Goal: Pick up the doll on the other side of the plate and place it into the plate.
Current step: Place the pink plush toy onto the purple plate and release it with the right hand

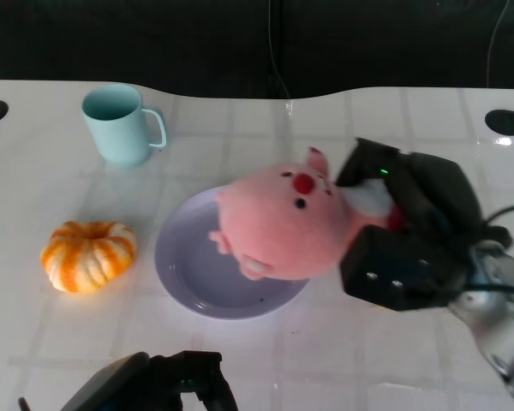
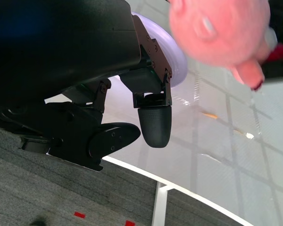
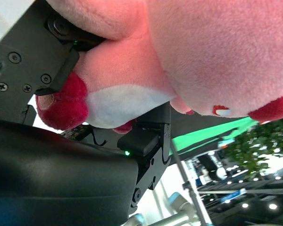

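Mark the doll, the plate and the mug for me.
doll (image 1: 278, 224), head view, on its pink face below the red nose.
plate (image 1: 191, 278), head view, on its bare near-left floor.
mug (image 1: 116, 128), head view, on its outer wall.

- One pink doll (image 1: 283, 227)
- One lilac plate (image 1: 184, 278)
- One pale green mug (image 1: 120, 124)
- One small orange pumpkin (image 1: 88, 255)
- Two black robot hands: left hand (image 1: 184, 385), right hand (image 1: 407, 231)
- One white table (image 1: 60, 342)

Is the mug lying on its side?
No. The mug stands upright behind the plate, its open top facing up.
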Robot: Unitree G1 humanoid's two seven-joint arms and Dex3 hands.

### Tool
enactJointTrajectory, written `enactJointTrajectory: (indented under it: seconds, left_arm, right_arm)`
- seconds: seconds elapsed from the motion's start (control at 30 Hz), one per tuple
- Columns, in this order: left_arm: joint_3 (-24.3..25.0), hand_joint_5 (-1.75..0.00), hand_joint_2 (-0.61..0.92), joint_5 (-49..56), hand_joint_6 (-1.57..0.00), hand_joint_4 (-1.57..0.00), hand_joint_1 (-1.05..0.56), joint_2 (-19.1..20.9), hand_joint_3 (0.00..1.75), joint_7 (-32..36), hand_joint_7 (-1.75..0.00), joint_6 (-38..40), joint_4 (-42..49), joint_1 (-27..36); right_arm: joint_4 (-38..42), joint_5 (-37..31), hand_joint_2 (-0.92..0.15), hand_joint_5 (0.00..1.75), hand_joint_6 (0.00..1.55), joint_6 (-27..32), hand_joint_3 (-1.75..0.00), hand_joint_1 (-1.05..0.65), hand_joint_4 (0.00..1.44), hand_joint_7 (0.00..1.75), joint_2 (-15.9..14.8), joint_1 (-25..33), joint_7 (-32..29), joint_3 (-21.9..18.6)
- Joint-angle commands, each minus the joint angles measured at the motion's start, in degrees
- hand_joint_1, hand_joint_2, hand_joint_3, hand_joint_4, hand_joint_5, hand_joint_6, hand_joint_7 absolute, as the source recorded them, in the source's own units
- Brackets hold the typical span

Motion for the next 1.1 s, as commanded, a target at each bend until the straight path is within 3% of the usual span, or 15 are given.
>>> enactJointTrajectory:
  seconds: [0.03,0.47,0.6,0.63,0.67,0.73,0.8,0.83,0.93,1.1]
  left_arm:
    - [0.13,-1.66,0.69,0.56,-0.7,-0.71,-0.14,0.38,0.72,1.44,-1.18,-1.36,0.54,0.01]
    - [-1.15,-1.56,0.72,2.82,-0.72,-0.72,-0.15,0.11,0.67,2.13,-1.11,-0.74,-0.12,0.28]
    - [-1.43,-1.56,0.74,2.97,-0.73,-0.73,-0.15,-0.03,0.65,2.32,-1.1,-0.76,0.05,0.2]
    - [-1.39,-1.56,0.75,3.0,-0.73,-0.72,-0.14,-0.02,0.64,2.33,-1.1,-0.66,-0.09,0.21]
    - [-1.37,-1.57,0.75,3.05,-0.73,-0.72,-0.14,0.0,0.64,2.29,-1.1,-0.52,-0.23,0.22]
    - [-1.3,-1.57,0.75,2.98,-0.73,-0.72,-0.13,-0.06,0.64,2.02,-1.11,0.06,-0.7,0.13]
    - [-1.17,-1.56,0.74,2.93,-0.73,-0.72,-0.14,0.04,0.64,1.95,-1.1,-0.09,-0.79,-0.19]
    - [-1.12,-1.55,0.74,2.86,-0.73,-0.73,-0.14,0.06,0.64,1.93,-1.09,-0.15,-0.8,-0.3]
    - [-1.13,-1.55,0.74,2.71,-0.74,-0.74,-0.14,0.01,0.64,1.53,-1.09,0.68,-1.19,-0.65]
    - [-1.05,-1.64,0.73,1.99,-0.73,-0.74,-0.16,-0.1,0.7,1.9,-1.15,-0.04,-0.75,-0.95]
  right_arm:
    - [1.99,-0.69,-0.46,1.75,0.71,1.35,-1.08,-0.12,0.92,1.75,1.78,-4.01,0.57,0.83]
    - [18.86,-2.21,-0.44,1.75,0.7,-0.71,-1.07,-0.16,0.9,1.75,9.01,-16.26,-3.32,4.72]
    - [23.47,-1.7,-0.5,1.75,0.67,-1.06,-0.94,-0.15,0.88,1.75,10.84,-18.35,-4.38,4.8]
    - [24.33,-1.37,-0.53,1.75,0.68,-1.11,-0.88,-0.15,0.86,1.67,11.35,-18.71,-4.46,4.65]
    - [24.96,-1.16,-0.56,1.74,0.76,-1.03,-0.78,-0.16,0.84,1.36,11.74,-18.99,-4.53,4.55]
    - [25.69,-1.06,-0.6,1.61,0.84,-0.19,-0.66,-0.18,0.83,0.96,12.28,-19.55,-4.24,4.52]
    - [25.6,-1.48,-0.74,1.27,0.8,1.73,-0.44,-0.26,0.74,0.45,11.96,-20.24,-0.32,5.45]
    - [25.4,-1.69,-0.84,0.95,0.72,2.29,-0.28,-0.33,0.59,0.22,11.67,-20.42,1.31,5.91]
    - [23.56,-2.24,-0.91,0.52,0.56,2.57,-0.16,-0.45,0.39,0.03,9.91,-19.67,5.39,7.32]
    - [16.9,-4.22,-0.92,0.35,0.4,3.23,-0.18,-0.6,0.2,0.0,5.71,-16.09,12.89,10.51]
